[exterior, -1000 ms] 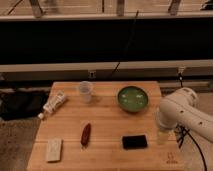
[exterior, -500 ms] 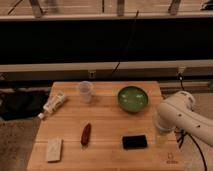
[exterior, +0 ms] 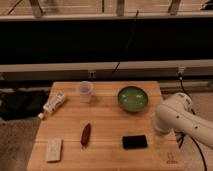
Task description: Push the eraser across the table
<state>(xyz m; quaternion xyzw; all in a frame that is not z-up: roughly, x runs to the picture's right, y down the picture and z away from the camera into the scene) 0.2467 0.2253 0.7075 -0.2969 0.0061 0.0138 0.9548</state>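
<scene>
The wooden table (exterior: 105, 125) lay before me with my white arm (exterior: 175, 115) bent over its right edge. On it stood a green bowl (exterior: 133, 98) at the far right, a white tube (exterior: 54, 104) on the far left edge, and a clear cup (exterior: 85, 91) between them. Nearer the front lay the black eraser (exterior: 135, 142), flat and right of centre, a pale block (exterior: 54, 150) at the front left, and a slim red-brown stick (exterior: 85, 135) between those two. My gripper (exterior: 159, 139) hung low just to the right of the eraser, and it did not touch the eraser, though I could not tell whether it was open or closed.
</scene>
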